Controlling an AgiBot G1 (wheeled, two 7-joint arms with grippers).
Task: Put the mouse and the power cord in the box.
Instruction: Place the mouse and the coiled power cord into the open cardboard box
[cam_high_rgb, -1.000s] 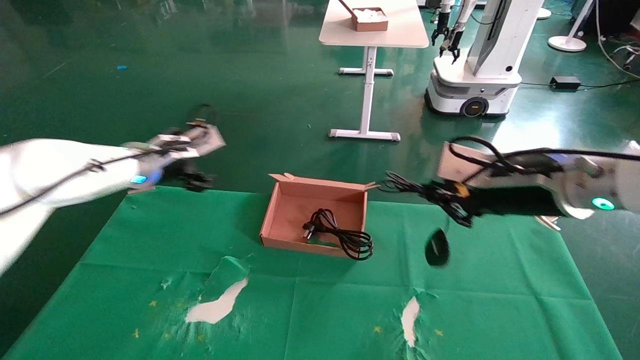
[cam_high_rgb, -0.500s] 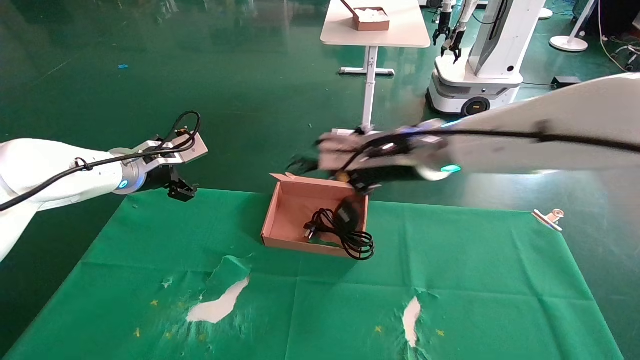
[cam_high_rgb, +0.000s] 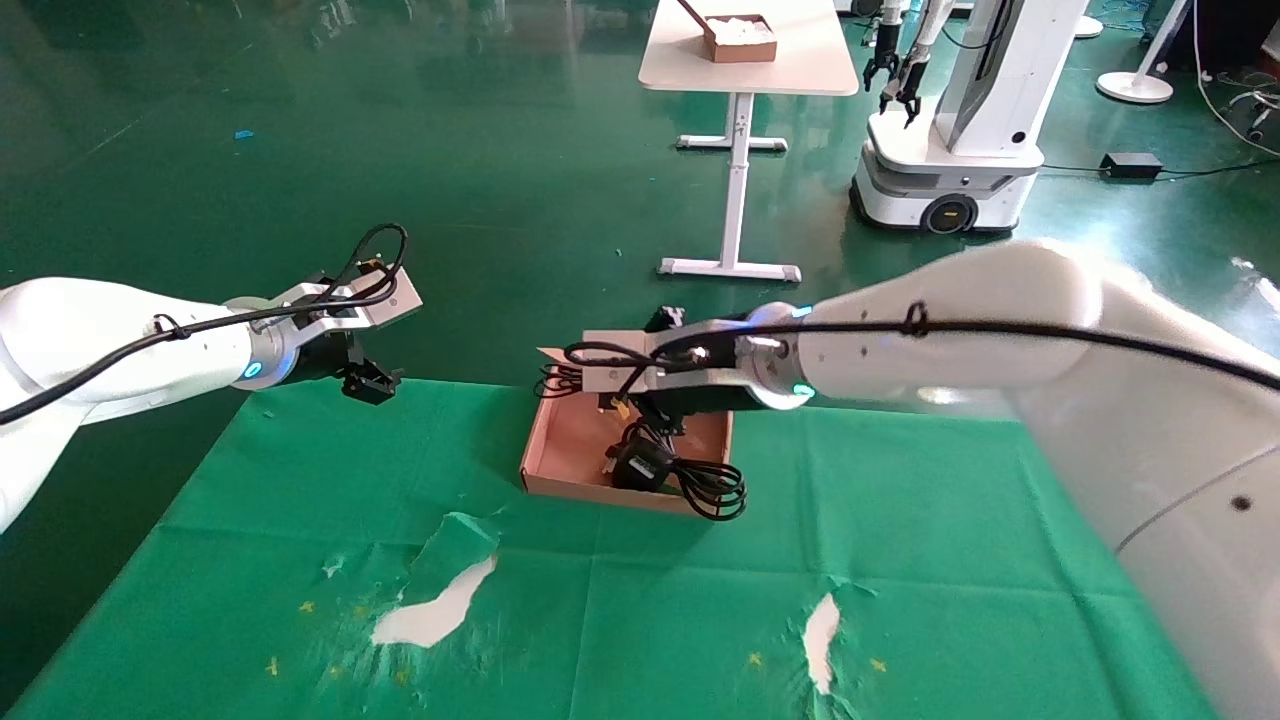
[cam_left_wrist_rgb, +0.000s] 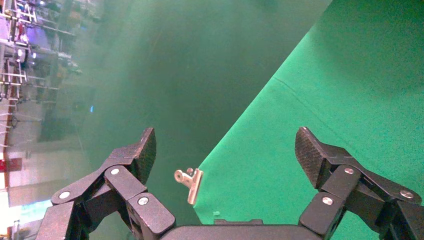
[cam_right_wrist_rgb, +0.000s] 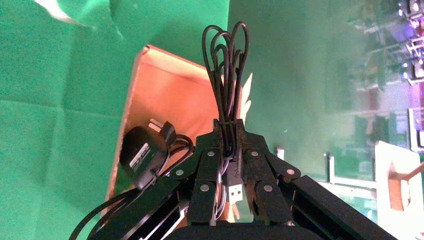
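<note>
My right gripper (cam_high_rgb: 580, 388) reaches over the brown cardboard box (cam_high_rgb: 537, 440) and is shut on the mouse's bundled thin wire (cam_right_wrist_rgb: 227, 60). The wire's loops stick out past the fingertips. Its USB plug (cam_right_wrist_rgb: 235, 192) sits between the fingers (cam_right_wrist_rgb: 207, 165) of my right gripper (cam_right_wrist_rgb: 229, 125). The black mouse (cam_high_rgb: 640, 465) hangs from that wire, low inside the box (cam_right_wrist_rgb: 165, 95) and against the power cord; its labelled underside (cam_right_wrist_rgb: 142, 155) shows. The power cord (cam_high_rgb: 715, 490) lies in the box, with loops draped over the front rim. My left gripper (cam_high_rgb: 370, 380) hovers open and empty at the cloth's far left corner.
The green cloth (cam_high_rgb: 640, 600) has torn patches (cam_high_rgb: 435, 610) showing white. A metal clip (cam_left_wrist_rgb: 189, 182) sits at the cloth's corner below my left gripper (cam_left_wrist_rgb: 225, 150). Far behind stand a white table (cam_high_rgb: 745, 70) with a small brown box (cam_high_rgb: 740, 38), and another robot (cam_high_rgb: 950, 130).
My right arm has swung left from the table's right side to over the box, carrying the dangling mouse down into it. The left arm has barely moved.
</note>
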